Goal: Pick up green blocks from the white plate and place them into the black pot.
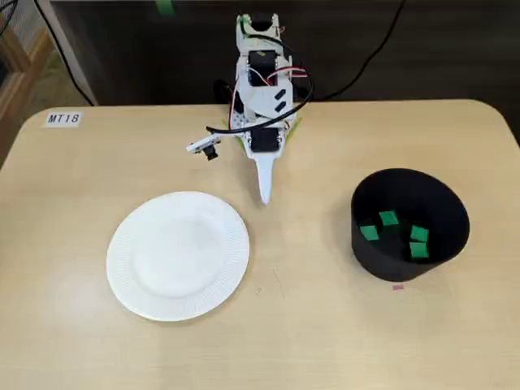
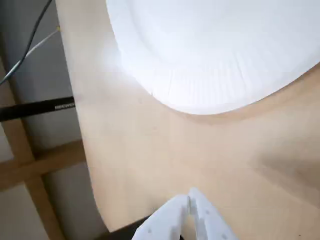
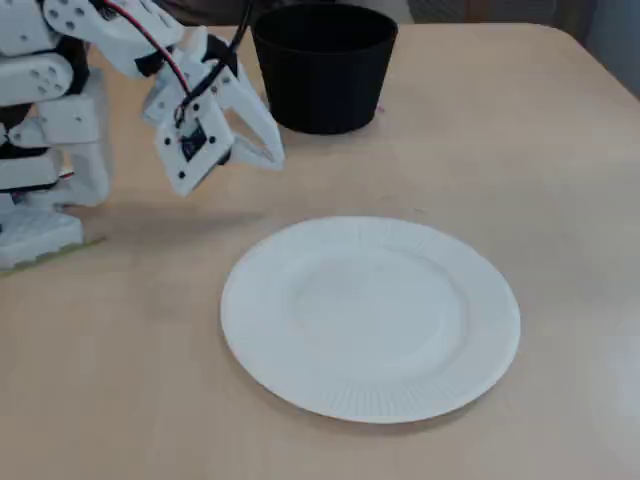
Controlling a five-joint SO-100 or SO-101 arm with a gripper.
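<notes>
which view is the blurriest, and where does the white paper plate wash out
Wrist view: softest; the round white paper plate is blown out, ridges faint, and the white two-finger gripper at the bottom edge is blurred. Fixed view from above: sharp, evenly lit, small green blocks readable inside the black pot. Low fixed view: mildly soft; the pot's inside is plain black.

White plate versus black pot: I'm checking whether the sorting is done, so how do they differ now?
The white plate is flat and empty; the black pot is deep-walled and holds four green blocks. In a fixed view the plate lies left of the arm, the pot right. Both rest on the table, clear of the gripper.
</notes>
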